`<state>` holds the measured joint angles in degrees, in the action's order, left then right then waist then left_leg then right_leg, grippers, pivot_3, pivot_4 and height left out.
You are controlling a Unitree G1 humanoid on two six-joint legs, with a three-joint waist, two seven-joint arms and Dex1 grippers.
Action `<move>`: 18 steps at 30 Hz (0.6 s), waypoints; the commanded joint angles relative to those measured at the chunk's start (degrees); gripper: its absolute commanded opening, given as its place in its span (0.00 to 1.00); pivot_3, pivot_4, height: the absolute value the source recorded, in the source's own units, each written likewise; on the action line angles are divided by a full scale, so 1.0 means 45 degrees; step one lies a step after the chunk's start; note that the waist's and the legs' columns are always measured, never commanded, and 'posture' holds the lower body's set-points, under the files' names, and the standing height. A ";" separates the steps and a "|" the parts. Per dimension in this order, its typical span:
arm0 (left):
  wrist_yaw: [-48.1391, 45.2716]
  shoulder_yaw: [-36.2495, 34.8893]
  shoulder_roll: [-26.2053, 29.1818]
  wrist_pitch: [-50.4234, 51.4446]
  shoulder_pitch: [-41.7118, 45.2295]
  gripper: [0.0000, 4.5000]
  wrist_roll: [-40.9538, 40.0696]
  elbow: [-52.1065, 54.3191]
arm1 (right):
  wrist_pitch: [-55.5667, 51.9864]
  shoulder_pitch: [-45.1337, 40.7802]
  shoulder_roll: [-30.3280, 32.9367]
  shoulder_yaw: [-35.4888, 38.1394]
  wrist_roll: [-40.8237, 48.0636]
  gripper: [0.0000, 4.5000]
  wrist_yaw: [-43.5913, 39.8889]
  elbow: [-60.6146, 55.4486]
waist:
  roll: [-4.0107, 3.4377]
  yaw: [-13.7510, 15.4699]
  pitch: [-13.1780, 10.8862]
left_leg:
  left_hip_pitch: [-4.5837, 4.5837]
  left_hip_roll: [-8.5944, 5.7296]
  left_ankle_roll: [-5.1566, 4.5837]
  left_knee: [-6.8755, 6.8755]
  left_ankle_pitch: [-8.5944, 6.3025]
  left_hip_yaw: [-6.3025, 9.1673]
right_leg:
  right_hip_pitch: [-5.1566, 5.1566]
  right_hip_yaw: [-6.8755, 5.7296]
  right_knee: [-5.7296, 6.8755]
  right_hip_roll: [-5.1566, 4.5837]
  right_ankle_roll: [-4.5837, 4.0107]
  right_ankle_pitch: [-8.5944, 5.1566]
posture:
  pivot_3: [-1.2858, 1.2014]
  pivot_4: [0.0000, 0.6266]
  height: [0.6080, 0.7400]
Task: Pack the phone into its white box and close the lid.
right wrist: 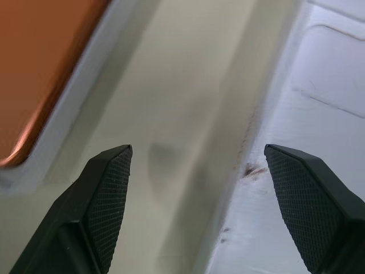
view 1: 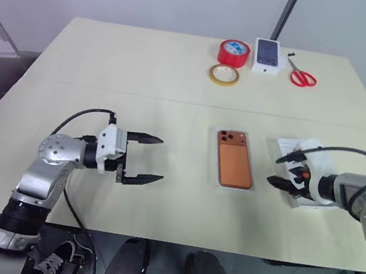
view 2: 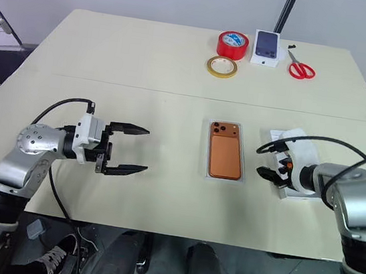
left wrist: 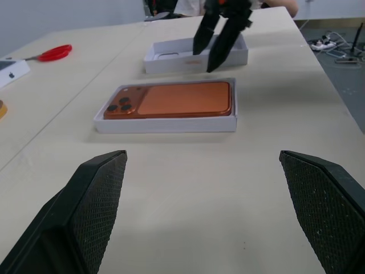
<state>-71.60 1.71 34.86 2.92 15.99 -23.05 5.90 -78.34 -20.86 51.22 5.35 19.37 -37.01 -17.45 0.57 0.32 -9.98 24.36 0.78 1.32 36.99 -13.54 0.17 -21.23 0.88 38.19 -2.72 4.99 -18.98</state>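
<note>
On the table [view 1: 111, 67], near its middle, the phone [view 1: 235, 159] lies flat, back up, inside the white box [left wrist: 165, 124], the camera cluster at the far end. I take this box as my landmark. The phone sits within the low walls, which frame it on all sides. To the right of the box, just beside it with a strip of bare table between, lies the lid [left wrist: 171, 54], open side up. My right gripper [view 1: 285, 172] hangs over the near edge of that lid, on the side facing the box, fingers apart and clamped on nothing; the right wrist view shows one finger over the bare strip and the other over the lid's white inside. I cannot tell whether a fingertip touches the lid. To the left of the box, well apart from it, my left gripper [view 1: 146, 159] is held level, pointing toward the box, fingers [left wrist: 91, 211] spread wide and empty. Beyond the box, at the far side of the table, lie a red tape roll [view 1: 234, 52], a yellow tape ring [view 1: 223, 75] just nearer than it, a small box [view 1: 268, 55] printed with a dark phone, and red scissors [view 1: 302, 75], all well clear of both grippers.
</note>
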 commanded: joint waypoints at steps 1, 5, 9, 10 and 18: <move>0.0140 -0.0114 0.0100 0.0069 -0.0072 1.00 -0.0269 0.0611 | -0.0491 -0.0343 0.0287 -0.0087 0.0132 0.86 0.0113 0.0365 | 0.0000 0.0036 0.0000 | 0.0006 0.0000 0.0000 0.0000 0.0000 0.0000 | -0.0007 0.0000 0.0000 0.0001 0.0001 0.0000 | 0.52 0.24 1.00; 0.0418 -0.0122 0.0029 0.0098 -0.0269 1.00 -0.0221 0.0770 | -0.0768 -0.0683 0.0364 -0.0231 0.0172 0.86 0.0197 0.0551 | -0.0002 -0.0004 0.0000 | 0.0010 -0.0002 -0.0001 0.0009 0.0000 -0.0006 | -0.0009 0.0004 0.0005 0.0003 0.0004 0.0002 | 0.52 0.24 1.00; 0.0723 -0.0068 -0.0050 0.0199 -0.0442 1.00 -0.0192 0.0902 | -0.1974 -0.0833 0.0412 -0.0108 0.0554 0.86 0.0174 0.0273 | -0.0002 -0.0017 0.0000 | 0.0009 -0.0002 -0.0002 0.0008 -0.0001 -0.0006 | -0.0013 0.0004 0.0011 0.0007 0.0003 0.0003 | 0.52 0.24 1.00; 0.0790 -0.0043 -0.0072 0.0195 -0.0493 1.00 -0.0182 0.0941 | -0.2203 -0.0837 0.0376 -0.0067 0.0658 0.86 0.0215 0.0142 | -0.0001 -0.0015 0.0000 | 0.0009 0.0000 -0.0003 0.0007 -0.0001 -0.0006 | -0.0013 0.0004 0.0011 0.0009 0.0003 0.0003 | 0.52 0.24 1.00; 0.1449 0.0100 -0.0214 0.0492 -0.0925 1.00 -0.0078 0.1420 | -0.1069 -0.0661 0.0274 -0.0243 0.0056 0.09 0.1182 0.0656 | -0.0002 -0.0018 0.0000 | 0.0008 0.0000 -0.0003 0.0011 -0.0001 -0.0006 | -0.0010 0.0005 0.0012 0.0011 0.0004 0.0003 | 0.52 0.24 1.00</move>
<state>-65.66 2.11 33.60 4.86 12.02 -23.15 10.19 -84.33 -23.66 52.34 3.50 20.55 -32.73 -14.33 0.56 0.24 -9.98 24.40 0.79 1.31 37.04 -13.55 0.15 -21.28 0.89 38.25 -2.66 5.01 -18.96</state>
